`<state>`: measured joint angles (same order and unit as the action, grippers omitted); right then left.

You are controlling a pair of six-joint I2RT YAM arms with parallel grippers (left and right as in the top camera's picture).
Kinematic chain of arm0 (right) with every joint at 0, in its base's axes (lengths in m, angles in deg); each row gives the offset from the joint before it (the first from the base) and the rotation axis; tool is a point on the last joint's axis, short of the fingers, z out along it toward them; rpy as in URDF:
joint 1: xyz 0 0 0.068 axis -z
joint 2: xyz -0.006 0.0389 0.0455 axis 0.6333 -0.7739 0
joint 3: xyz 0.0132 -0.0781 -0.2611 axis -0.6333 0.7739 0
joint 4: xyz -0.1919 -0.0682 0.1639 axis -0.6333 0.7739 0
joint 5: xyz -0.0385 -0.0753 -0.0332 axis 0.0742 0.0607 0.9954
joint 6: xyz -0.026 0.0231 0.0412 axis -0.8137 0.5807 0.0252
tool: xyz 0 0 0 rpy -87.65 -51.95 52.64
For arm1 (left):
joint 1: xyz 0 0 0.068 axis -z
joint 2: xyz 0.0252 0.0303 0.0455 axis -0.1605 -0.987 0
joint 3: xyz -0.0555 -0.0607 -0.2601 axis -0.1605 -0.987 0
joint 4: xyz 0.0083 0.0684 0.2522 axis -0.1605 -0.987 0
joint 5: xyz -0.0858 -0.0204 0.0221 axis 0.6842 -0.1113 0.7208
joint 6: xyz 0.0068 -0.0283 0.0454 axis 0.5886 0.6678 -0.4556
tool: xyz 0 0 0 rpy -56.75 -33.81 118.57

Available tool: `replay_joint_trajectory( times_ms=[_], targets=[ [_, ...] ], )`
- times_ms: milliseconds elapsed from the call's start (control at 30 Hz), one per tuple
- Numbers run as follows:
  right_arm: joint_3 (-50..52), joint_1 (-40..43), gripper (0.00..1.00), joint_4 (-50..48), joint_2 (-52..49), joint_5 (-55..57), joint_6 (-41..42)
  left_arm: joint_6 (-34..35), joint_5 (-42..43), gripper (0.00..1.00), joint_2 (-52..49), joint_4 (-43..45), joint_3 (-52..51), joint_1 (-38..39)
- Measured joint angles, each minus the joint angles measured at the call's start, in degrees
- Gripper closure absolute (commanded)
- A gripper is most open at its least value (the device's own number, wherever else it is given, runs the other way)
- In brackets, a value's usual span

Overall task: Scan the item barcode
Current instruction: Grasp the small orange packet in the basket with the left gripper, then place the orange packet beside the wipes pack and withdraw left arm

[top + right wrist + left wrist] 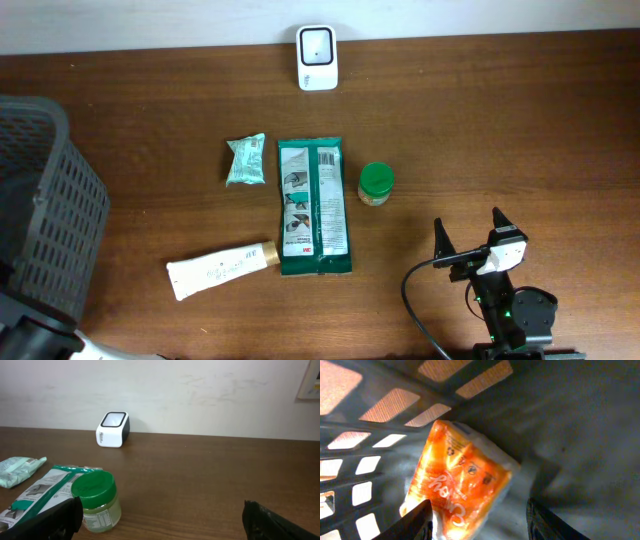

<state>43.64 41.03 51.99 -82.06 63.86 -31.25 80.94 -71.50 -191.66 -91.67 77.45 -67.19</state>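
Overhead: one basket (62,215). Right of it are one scanner (318,58), one teal sachet (245,160), one green pouch (313,207), one tube (222,268) and one jar (376,184).
Left wrist: inside basket, one orange packet (457,485). Left gripper (479,506) jaws spread, not pinching. Probably pick step; next close, lift to table.
Right wrist: right gripper (161,510) spread wide, empty.

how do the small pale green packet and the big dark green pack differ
The big dark green pack is much longer than the small pale green packet. The pack is dark with white panels; the packet is mint. Both lie flat on the table, side by side.
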Motion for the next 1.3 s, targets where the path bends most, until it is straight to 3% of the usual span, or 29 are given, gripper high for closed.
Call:
replay_joint_trajectory(
  times_ms=[67,100,300,400,600,767,867,1033,1300],
  targets=[
    [0.0,0.0,0.02,0.0,0.0,0.0,0.0,-0.3,-0.1,0.98,-0.4,0.2,0.1,-0.6],
    [0.0,0.0,0.02,0.0,0.0,0.0,0.0,-0.6,-0.4,1.0,-0.9,0.3,0.1,-0.7],
    [0.0,0.0,0.02,0.0,0.0,0.0,0.0,-1.0,-1.2,1.0,-1.1,-2.3,1.1,-0.5],
    [0.0,0.0,0.02,0.0,0.0,0.0,0.0,-1.0,2.3,1.0,-1.1,-5.8,3.0,1.0],
    [0.0,0.0,0.02,0.0,0.0,0.0,0.0,0.1,14.7,1.0,6.1,-9.0,13.2,14.3],
    [0.0,0.0,0.02,0.0,0.0,0.0,0.0,2.4,22.2,1.0,25.2,-7.0,19.9,25.8],
    [0.0,0.0,0.02,0.0,0.0,0.0,0.0,3.8,31.8,1.0,31.5,-7.9,20.0,39.8],
    [0.0,0.0,0.02,0.0,0.0,0.0,0.0,4.0,36.6,1.0,28.5,-16.7,18.7,59.9],
    [0.0,0.0,0.02,0.0,0.0,0.0,0.0,4.2,34.3,1.0,12.3,-24.3,10.9,70.0]
  ],
)
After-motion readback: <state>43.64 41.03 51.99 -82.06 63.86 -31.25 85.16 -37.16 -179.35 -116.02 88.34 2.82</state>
